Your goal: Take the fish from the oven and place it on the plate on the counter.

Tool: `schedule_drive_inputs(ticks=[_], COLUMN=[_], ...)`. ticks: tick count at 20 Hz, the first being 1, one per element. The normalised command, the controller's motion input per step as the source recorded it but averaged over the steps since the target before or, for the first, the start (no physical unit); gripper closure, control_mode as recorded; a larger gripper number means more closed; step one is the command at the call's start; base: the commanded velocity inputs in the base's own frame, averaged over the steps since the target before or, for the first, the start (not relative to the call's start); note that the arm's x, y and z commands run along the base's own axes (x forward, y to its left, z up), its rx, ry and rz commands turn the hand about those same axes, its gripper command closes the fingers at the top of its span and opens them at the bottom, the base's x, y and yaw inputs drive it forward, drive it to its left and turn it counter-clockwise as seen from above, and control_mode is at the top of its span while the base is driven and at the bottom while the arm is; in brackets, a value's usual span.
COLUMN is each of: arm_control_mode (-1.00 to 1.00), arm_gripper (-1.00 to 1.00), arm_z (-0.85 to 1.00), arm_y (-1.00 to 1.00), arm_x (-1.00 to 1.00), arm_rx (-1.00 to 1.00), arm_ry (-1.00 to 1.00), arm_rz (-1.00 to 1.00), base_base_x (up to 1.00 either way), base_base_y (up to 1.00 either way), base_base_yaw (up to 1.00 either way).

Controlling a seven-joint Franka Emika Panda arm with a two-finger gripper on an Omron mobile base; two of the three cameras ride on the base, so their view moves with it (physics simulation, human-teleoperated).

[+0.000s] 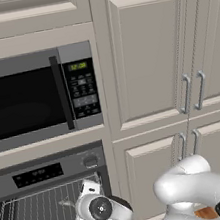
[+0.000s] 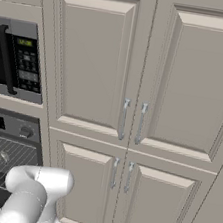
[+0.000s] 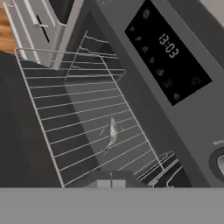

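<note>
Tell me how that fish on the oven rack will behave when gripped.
The fish is slim and small, so probably light. Its shiny silvery skin may be slippery. Lying on the open wire rack, it could snag or slide between the wires if pushed.

Flat, even rendered light washes the pale beige panelled cabinet doors, with only soft shading in their recesses. The dark grey built-in oven cavity sits dim, perhaps shadowed. Hand view looks soft and pixelated; no glare, no edge distortion.
</note>
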Motion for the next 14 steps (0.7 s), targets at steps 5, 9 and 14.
schedule_drive_inputs(ticks=[5,9,14], arm_control_mode=[-1.00,-1.00,-1.00], arm_gripper=[1.00,1.00,1.00], arm_z=[0.04,0.00,-0.31], arm_y=[-0.09,-0.34,-0.45], arm_x=[0.04,0.10,0.12], arm_rx=[0.09,0.12,0.26], arm_ry=[0.33,0.57,0.32], arm_rz=[-0.19,-0.28,-0.36], base_base_x=[0.00,0.00,0.00], base_base_y=[0.00,0.00,0.00], base_base_yaw=[0.00,0.00,0.00])
